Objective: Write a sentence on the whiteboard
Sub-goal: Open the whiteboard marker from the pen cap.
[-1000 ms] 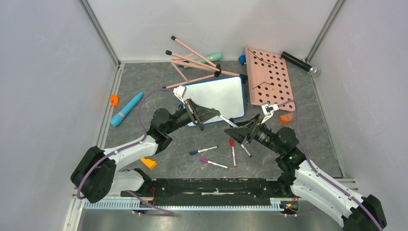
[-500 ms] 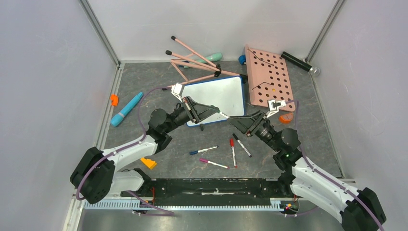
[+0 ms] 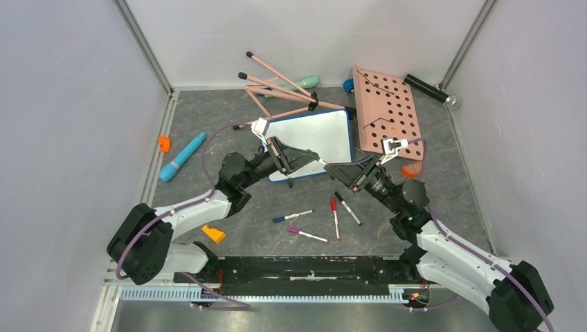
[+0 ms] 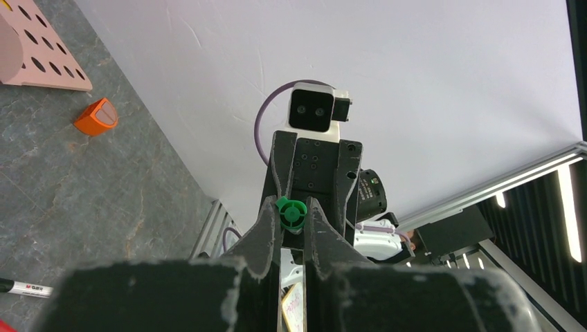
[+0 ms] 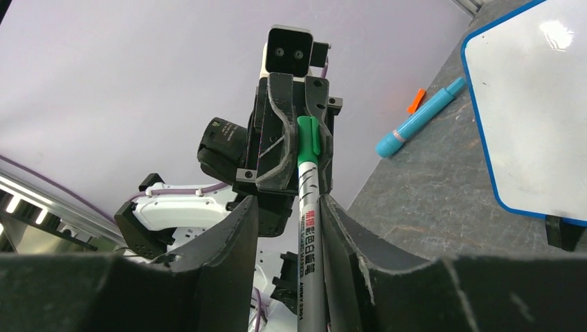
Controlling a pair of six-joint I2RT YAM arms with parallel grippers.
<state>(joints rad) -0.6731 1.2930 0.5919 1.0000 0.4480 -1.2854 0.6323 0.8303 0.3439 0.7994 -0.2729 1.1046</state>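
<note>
Two grippers face each other tip to tip just above the near edge of the whiteboard, with one green marker bridging them. The left gripper is pinched tight on the marker's green cap — in its own wrist view the two fingers press on the cap from either side. The right gripper has its fingers standing either side of the white printed barrel. In the right wrist view one finger lies just beside the barrel while a gap shows on the other side, so the jaws are partly spread rather than clamped. The whiteboard sits on the grey table toward the far middle, slightly skewed. Its face is plain white with a glare patch, bordered by a thin blue frame with rounded corners — a small black foot shows at its near edge. A pink pegboard sits just beside it on the right, and pink sticks cross at its far corner. Loose markers lie nearer the arm bases.
</note>
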